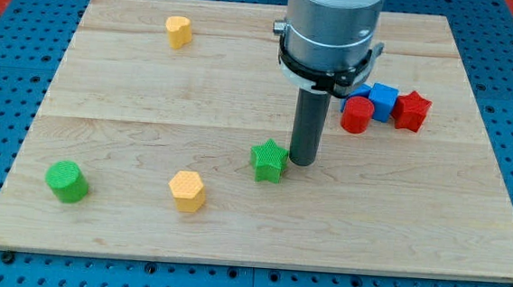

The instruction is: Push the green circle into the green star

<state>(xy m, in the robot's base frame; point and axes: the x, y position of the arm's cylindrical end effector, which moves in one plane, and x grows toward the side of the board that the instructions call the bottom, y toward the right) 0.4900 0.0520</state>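
Tip down on the desk, just right of centre frame, and it sits right beside the green star, on the star's right flank, so close I cannot tell whether they touch. No fingers on this arm at all, only the straight dark rod under a big grey cylinder, so there is nothing clenched and nothing grasped.

Now the green circle: it is way over in the lower left of the frame, near the desk's left edge, well apart from both the star and my tip. Star sits between tip and circle, more or less, with the circle lower and far to the left.

Between the two greens, lower centre-left, stands a yellow hexagon, roughly level with the circle and a little below the star. Up in the upper left, alone, a second yellow block, rounded on top with a pointed lower end, heart-like perhaps, but I cannot be sure.

Over on the right, a tight cluster: red cylinder at the left, blue cube just behind it, red star at the right, all pressed together and close to the rod's upper body.
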